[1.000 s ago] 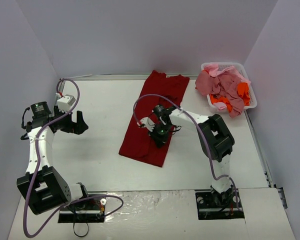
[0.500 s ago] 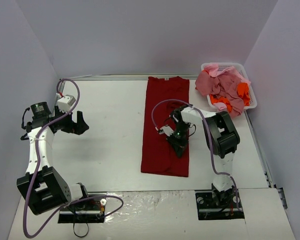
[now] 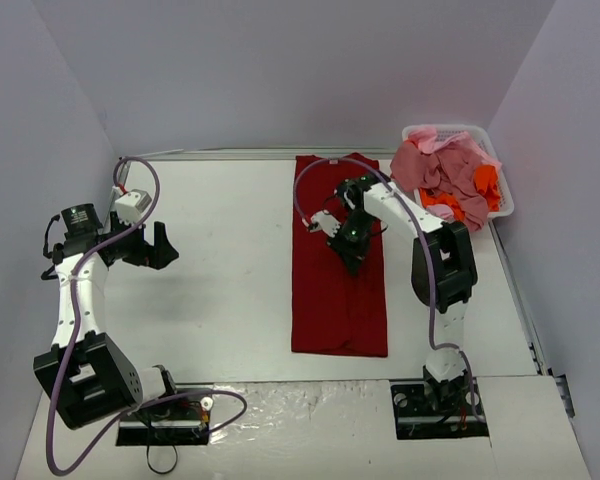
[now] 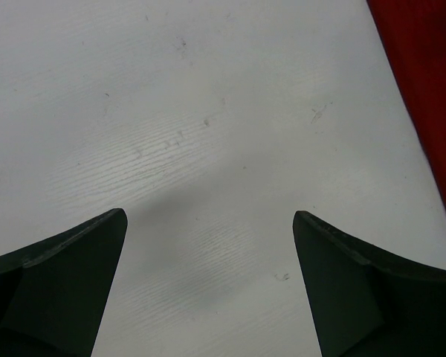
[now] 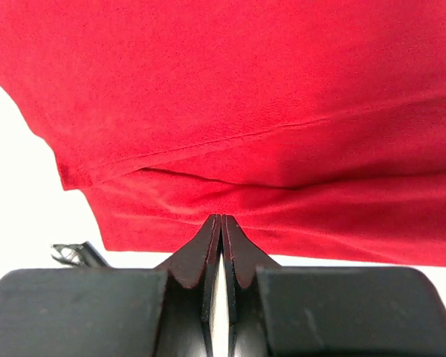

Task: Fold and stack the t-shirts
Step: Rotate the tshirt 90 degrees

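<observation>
Left claw (image 3: pixel 152 246) hangs over bare counter (image 3: pixel 210 310) at the left, well apart from the red shirt (image 3: pixel 336 300). On its wrist view the left claw (image 4: pixel 208 216) stands wide open with nothing between the fingers. Only the red shirt (image 4: pixel 431 89) edge shows, at the right border.

The red shirt lies flat at centre as one long strip, running from the far edge of the counter toward me. A second ago it lay slanted with its near end swung left and the far end bunched. Now it is straight and smoothed.

Right claw (image 3: pixel 352 250) sits on the far half of the strip. It has moved away from me since the earlier frame. On its wrist view the right claw (image 5: pixel 220 218) is fully closed, tips resting on a fold of the red shirt (image 5: pixel 245 97). I cannot tell whether any cloth is pinched.

Far right: basket (image 3: pixel 507 205) with the pink and orange shirts (image 3: pixel 445 170) heaped in it, unchanged. The left arm has not moved either.
</observation>
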Tool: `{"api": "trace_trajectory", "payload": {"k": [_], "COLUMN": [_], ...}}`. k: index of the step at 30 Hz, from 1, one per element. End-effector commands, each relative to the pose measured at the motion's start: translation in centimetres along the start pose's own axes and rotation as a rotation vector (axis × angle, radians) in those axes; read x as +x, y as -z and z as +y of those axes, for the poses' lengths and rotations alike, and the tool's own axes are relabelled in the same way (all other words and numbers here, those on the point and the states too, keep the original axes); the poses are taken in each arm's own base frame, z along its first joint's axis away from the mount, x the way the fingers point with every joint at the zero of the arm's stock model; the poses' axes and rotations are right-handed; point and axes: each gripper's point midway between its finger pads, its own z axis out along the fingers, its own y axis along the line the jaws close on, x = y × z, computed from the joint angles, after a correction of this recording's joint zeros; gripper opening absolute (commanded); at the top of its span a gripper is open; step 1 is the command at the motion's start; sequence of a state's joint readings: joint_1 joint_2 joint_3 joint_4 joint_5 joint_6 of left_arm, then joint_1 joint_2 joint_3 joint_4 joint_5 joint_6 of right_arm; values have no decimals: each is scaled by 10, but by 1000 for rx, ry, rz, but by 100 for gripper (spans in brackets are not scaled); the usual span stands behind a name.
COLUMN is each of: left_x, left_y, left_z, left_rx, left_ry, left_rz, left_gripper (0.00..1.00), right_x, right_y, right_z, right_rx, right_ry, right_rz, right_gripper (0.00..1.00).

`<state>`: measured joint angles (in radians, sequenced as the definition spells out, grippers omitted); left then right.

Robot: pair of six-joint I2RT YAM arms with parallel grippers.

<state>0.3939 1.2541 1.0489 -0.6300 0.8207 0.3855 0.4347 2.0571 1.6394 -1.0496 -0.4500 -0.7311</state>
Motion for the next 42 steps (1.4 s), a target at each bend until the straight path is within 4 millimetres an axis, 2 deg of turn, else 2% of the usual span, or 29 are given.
{"api": "trace_trajectory", "payload": {"k": [1,4,5,6,8,9,10,11,12,14,15,20,24,33,42], "left_x": [-11,-11,-12,-11,-11,-11,-12,-11,-12,-11,-10,-10,-10,-8,-7], "left_y": [6,5,5,5,4,3,3,3,2,1,1,0,-1,-4,-7], "left_z": [-3,-3,-3,-3,-2,-2,-2,-2,-2,-2,-1,0,0,0,0], "left_rx": [12,12,14,14,15,18,19,21,23,25,24,22,21,23,22], "left_ry": [-27,-26,-26,-25,-23,-21,-22,-17,-18,-13,-14,-15,-18,-18,-23], "left_rz": [-31,-30,-31,-30,-28,-28,-29,-25,-23,-20,-18,-13,-8,7,15], "left_gripper": [94,94,94,94,94,94,94,94,94,94,94,94,94,94,94], "right_x": [-1,-14,-14,-20,-20,-28,-27,-26,-32,-28,-32,-24,-16,9,3], "right_y": [21,27,23,27,22,29,31,25,33,30,36,40,42,11,0], "right_z": [-2,-37,-45,-53,-71,-81,-91,-101,-111,-127,-133,-164,-175,-185,-197], "right_rx": [-20,92,99,119,132,164,201,209,248,283,304,358,355,284,285], "right_ry": [-6,-76,-92,-112,-154,-154,-172,-192,-196,-223,-220,-257,-286,-315,-325], "right_rz": [-15,-62,-58,-79,-68,-86,-77,-59,-74,-47,-58,-67,-89,-42,-53], "right_gripper": [0,0,0,0,0,0,0,0,0,0,0,0,0,0,0]}}
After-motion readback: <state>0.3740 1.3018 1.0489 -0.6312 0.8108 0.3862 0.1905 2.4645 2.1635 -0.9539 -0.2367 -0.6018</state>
